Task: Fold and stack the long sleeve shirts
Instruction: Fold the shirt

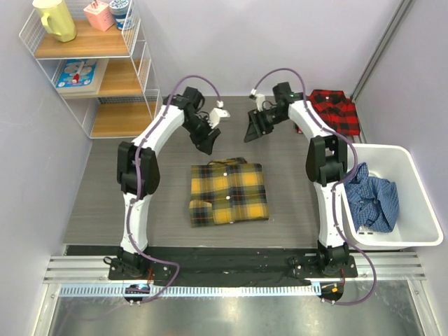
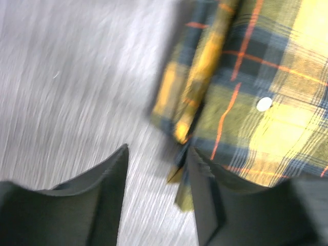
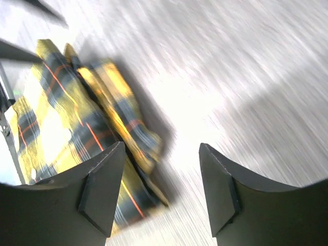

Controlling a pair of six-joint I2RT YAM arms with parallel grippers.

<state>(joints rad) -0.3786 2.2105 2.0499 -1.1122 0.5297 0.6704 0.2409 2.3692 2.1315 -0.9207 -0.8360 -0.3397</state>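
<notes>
At the centre of the table (image 1: 105,203) the yellow plaid shirt (image 1: 229,194) is laid folded, probably as the stack's base. The red-and-black shirt (image 1: 336,110) is left far right. The left gripper (image 1: 208,143) and right gripper (image 1: 253,129) are held beyond the yellow shirt's far edge, jaws parted, empty.

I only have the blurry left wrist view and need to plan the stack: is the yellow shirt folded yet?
Observer: Yes. The top view shows the yellow plaid shirt as a compact rectangle in the middle of the table.
Operator: Where is the other shirt?
Observer: The red-and-black shirt lies at the far right corner.
Operator: Is the right gripper holding anything?
Observer: No. The right gripper hangs open and empty near the yellow shirt's far edge.
</notes>
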